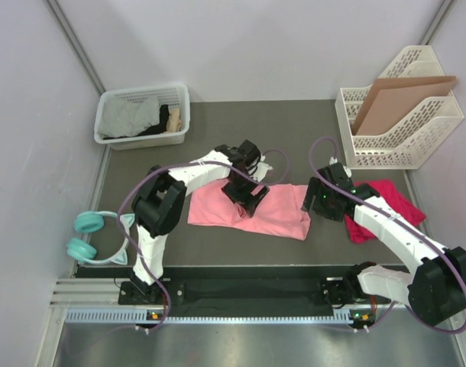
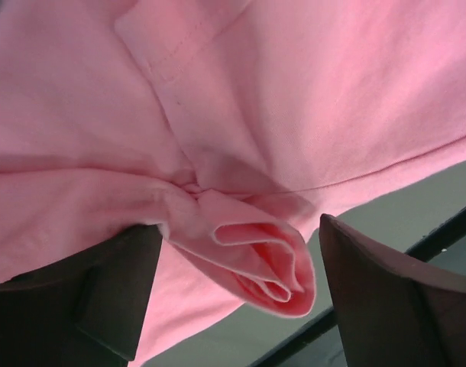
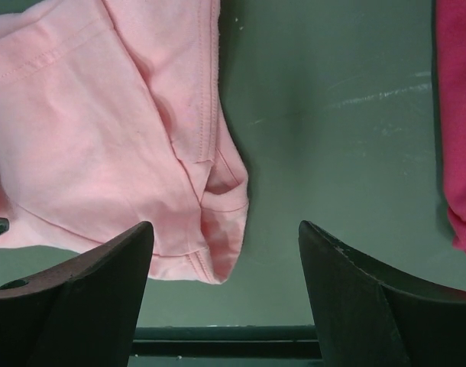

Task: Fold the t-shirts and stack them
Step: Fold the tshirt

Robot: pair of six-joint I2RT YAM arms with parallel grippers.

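The light salmon-pink cotton t-shirt (image 1: 283,214) is lying rumpled on the dark grey worktop (image 1: 294,130), directly under the left hand (image 1: 247,197) and reaching to just ahead of the right hand (image 1: 318,200). Both hands are standing released, fingers spread wide.

Between the left hand's fingers a rolled, several-layer pucker of cloth (image 2: 256,260) is bulging up. Clenching there is likely to trap all the layers, so a pull would be dragging the shirt into a wad rather than opening a fold.

The shirt's hemmed corner (image 3: 214,229) is sitting toward the right hand's left finger, so a clench could be catching only the hem, or slipping off.

The dark magenta-red cloth t-shirt (image 1: 389,197) is lying to the right hand's right, partly under its forearm, which risks sweeping it along.
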